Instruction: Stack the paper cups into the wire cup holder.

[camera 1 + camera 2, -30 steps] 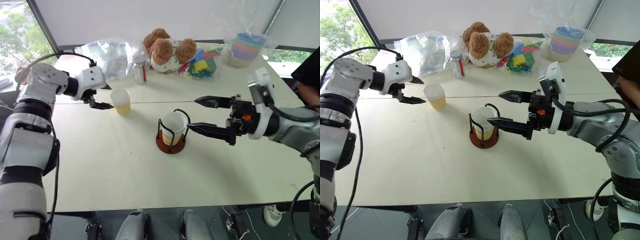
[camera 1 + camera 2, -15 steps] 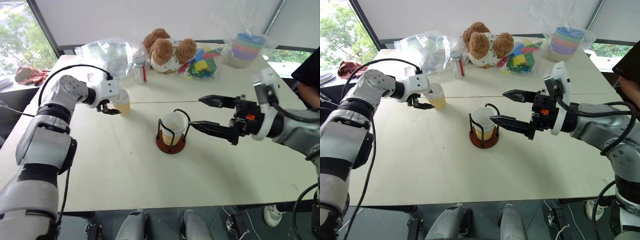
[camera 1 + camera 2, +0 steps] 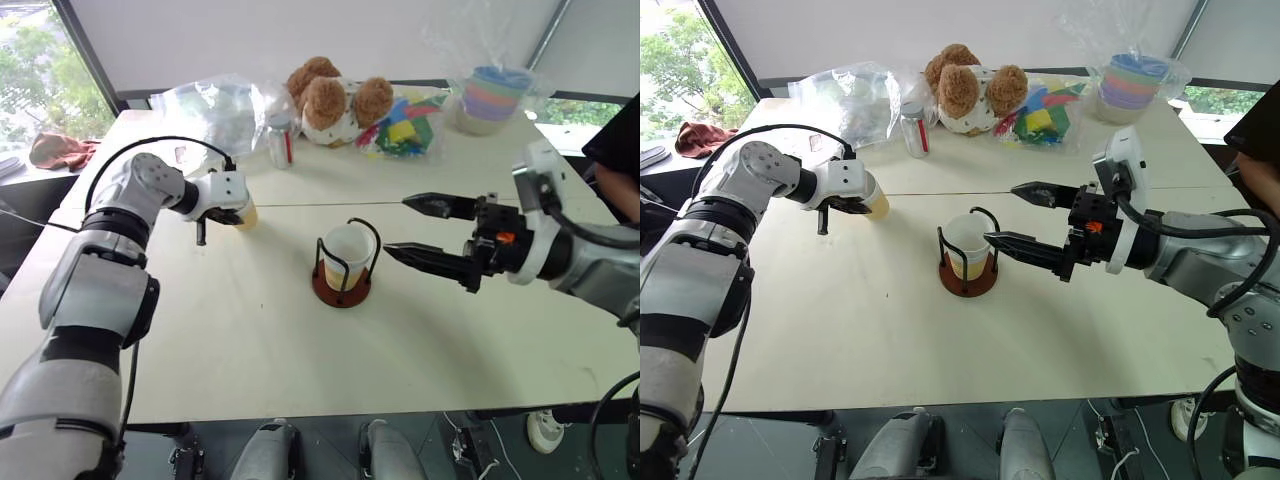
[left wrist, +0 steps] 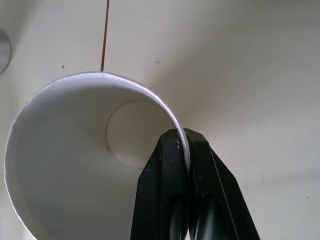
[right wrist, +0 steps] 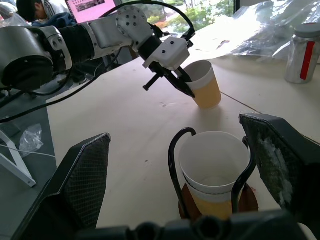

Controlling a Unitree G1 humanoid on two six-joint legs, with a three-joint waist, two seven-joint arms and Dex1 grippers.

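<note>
L pincer [image 4: 185, 150] pinches rim of loose paper cup [image 4: 75, 165] on table [image 3: 250, 330].

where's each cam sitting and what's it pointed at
Left and right eye: on the head, looking down over the table; both arms show.
Left wrist: behind the left gripper, shut on a paper cup rim.
Right wrist: behind the open right gripper, facing the wire cup holder.
Shared: the gripped cup.

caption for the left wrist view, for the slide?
Left gripper pinching the rim of a paper cup on the table, one finger inside.
</note>
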